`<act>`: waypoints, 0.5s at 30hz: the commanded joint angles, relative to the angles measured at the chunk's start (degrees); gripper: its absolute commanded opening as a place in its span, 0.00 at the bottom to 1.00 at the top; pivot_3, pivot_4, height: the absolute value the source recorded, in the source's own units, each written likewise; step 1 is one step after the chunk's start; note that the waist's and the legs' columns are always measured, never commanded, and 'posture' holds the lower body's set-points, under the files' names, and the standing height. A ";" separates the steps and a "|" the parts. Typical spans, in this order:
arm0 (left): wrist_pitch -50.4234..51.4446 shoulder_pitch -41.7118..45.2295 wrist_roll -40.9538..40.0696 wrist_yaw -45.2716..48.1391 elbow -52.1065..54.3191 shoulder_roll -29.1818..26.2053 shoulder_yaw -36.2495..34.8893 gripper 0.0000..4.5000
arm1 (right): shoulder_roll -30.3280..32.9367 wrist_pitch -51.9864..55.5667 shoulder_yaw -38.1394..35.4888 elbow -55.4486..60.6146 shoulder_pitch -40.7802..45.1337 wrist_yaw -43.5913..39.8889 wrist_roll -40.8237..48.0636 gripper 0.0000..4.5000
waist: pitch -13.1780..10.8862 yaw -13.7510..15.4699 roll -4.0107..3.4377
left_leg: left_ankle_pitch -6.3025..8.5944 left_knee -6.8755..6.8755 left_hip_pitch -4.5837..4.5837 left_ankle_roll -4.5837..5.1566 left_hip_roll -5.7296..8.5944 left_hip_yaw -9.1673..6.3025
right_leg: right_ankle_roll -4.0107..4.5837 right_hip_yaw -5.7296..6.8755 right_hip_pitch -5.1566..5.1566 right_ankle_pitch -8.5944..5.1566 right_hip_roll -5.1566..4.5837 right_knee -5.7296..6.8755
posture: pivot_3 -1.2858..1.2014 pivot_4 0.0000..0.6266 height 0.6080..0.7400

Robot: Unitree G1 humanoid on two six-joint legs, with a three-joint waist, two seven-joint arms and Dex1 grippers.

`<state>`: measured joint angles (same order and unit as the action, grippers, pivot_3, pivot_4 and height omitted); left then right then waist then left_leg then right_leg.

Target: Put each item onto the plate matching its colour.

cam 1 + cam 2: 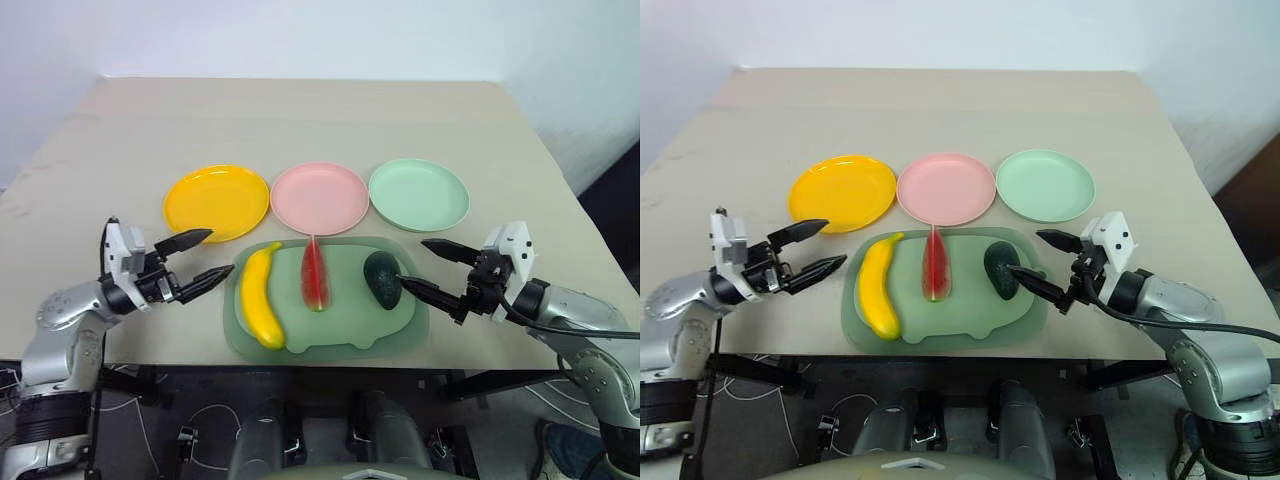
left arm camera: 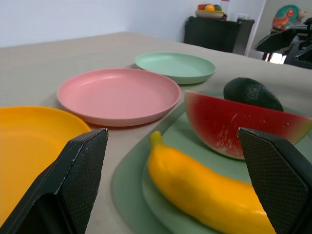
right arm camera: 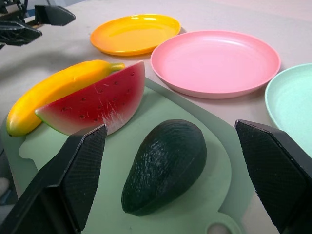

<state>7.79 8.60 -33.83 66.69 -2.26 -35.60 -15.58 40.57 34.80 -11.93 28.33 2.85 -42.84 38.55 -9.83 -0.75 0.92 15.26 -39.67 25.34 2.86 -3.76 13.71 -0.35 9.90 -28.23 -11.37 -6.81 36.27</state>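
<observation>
A yellow banana, a red watermelon wedge and a dark green avocado lie side by side on a large green mat. Behind the mat stand three plates in a row: yellow-orange, pink and mint green. My left gripper hovers open just left of the banana, with nothing between its fingers. On the other side, my right gripper is open beside the avocado, also empty. The right wrist view looks straight at the avocado.
The beige table stretches far behind the plates. Its front edge runs just below the mat. A dark cabinet stands beyond the table in the left wrist view.
</observation>
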 commanded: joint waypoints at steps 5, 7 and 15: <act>-2.16 1.25 1.39 -0.44 0.46 -0.13 0.91 0.99 | 0.11 0.21 -1.42 2.04 0.11 0.87 0.84 1.00 | 0.00 -0.01 0.00 | 0.00 0.00 0.00 0.00 0.00 0.00 | 0.00 0.00 0.00 0.00 0.00 0.00 | 0.52 0.24 0.67; -2.18 2.15 1.34 -0.65 -0.12 -0.03 0.99 0.99 | -0.21 1.03 -1.49 3.10 0.25 1.72 1.79 1.00 | 0.00 0.07 0.00 | 0.00 -0.01 0.00 0.00 0.00 0.00 | -0.01 0.00 0.00 0.00 0.00 0.00 | 0.52 0.24 0.67; -2.33 3.16 1.76 -1.10 0.97 1.84 2.71 0.99 | 0.20 5.23 -1.76 3.51 1.57 4.56 3.53 1.00 | 0.00 0.02 0.00 | 0.00 -0.02 0.00 0.00 0.00 0.00 | 0.07 0.00 0.01 0.04 0.00 0.01 | 0.52 0.24 0.67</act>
<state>6.54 11.58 -32.17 65.80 -3.30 -34.03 -13.33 40.69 39.39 -11.95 29.99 3.15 -39.31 40.63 -9.83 -0.73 0.92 15.26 -39.69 25.34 2.86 -3.76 13.72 -0.23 9.90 -28.21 -11.29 -6.81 36.28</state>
